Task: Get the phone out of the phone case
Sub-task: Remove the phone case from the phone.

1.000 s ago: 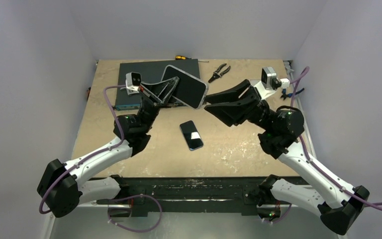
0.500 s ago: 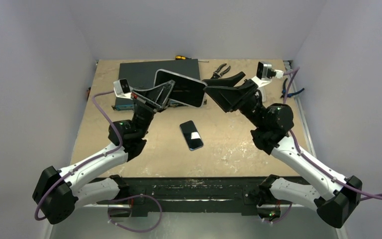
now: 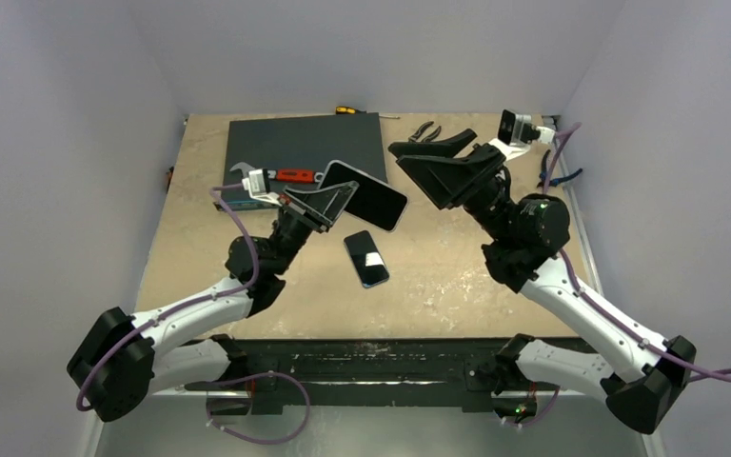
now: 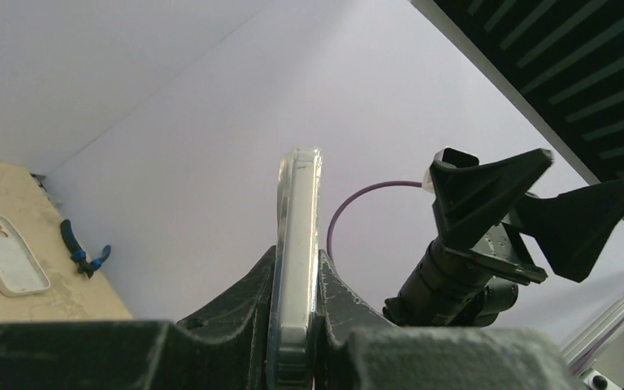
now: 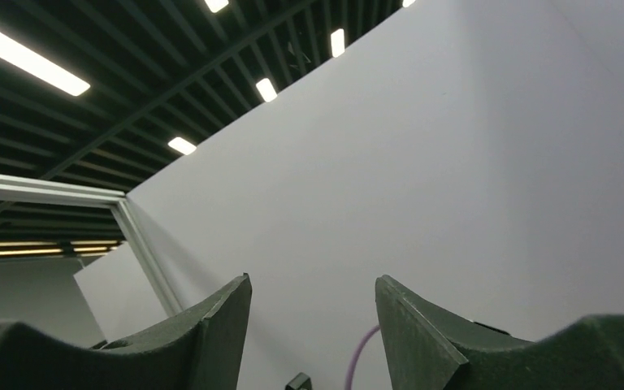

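My left gripper (image 3: pixel 341 198) is shut on a phone in a clear case (image 3: pixel 366 195), dark face with a pale rim, held tilted above the table's middle. In the left wrist view the cased phone (image 4: pixel 296 236) stands edge-on, clamped between both fingers of the left gripper (image 4: pixel 296 280). My right gripper (image 3: pixel 419 174) is open and empty, raised to the right of the cased phone and apart from it. It also shows in the left wrist view (image 4: pixel 528 203). In the right wrist view the right gripper (image 5: pixel 313 288) faces the wall and ceiling with nothing between its jaws.
A second, smaller dark phone (image 3: pixel 366 257) lies flat on the table below the held one. A dark mat (image 3: pixel 295 141) with a red-handled wrench (image 3: pixel 281 175) lies at the back. Pliers (image 3: pixel 425 131), a screwdriver (image 3: pixel 345 109), blue-handled pliers (image 4: pixel 81 248) and a white case (image 4: pixel 4 253) lie near the far and right edges.
My left gripper has carried the cased phone down and toward the near side, uncovering the wrench on the mat. My right gripper has drawn away from the phone, up and back, still open.
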`<act>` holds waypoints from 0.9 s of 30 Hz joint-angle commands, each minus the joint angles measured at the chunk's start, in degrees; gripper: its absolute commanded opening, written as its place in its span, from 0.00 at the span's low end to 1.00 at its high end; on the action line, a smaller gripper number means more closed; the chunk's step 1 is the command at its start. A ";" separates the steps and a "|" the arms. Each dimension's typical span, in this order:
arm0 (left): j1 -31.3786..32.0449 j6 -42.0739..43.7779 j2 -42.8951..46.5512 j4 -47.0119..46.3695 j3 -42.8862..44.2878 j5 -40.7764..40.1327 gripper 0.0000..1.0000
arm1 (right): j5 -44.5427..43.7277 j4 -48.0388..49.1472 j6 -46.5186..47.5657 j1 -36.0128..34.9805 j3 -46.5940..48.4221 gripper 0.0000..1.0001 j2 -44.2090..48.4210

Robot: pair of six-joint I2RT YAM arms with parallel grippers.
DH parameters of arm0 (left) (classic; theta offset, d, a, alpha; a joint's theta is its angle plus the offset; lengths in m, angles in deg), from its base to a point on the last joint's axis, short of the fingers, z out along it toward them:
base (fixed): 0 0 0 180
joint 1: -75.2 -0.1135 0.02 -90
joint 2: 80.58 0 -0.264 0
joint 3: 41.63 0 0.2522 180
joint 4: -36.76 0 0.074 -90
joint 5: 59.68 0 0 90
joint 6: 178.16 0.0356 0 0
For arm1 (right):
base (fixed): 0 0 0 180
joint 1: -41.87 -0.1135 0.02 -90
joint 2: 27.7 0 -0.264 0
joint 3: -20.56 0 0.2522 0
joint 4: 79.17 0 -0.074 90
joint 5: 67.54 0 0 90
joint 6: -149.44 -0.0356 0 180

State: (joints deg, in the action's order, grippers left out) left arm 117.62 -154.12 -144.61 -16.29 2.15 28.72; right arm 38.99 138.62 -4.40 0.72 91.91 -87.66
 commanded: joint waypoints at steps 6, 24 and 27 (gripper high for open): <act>0.07 5.47 8.17 -11.54 -0.20 -3.32 0.00 | -5.25 -21.70 8.51 2.04 -1.81 0.65 8.14; 0.07 3.81 5.09 -22.58 1.10 1.34 0.00 | 2.79 -15.30 0.56 2.05 -2.43 0.54 0.80; 0.05 3.81 4.76 -23.04 1.14 1.30 0.00 | 4.07 -12.02 -1.69 2.05 -3.22 0.52 -0.04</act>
State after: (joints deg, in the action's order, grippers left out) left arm 117.62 -150.07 -139.98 -30.71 1.78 29.88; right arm 40.02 119.36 -2.19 2.58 89.33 -87.31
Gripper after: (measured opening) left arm 0.134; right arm 0.534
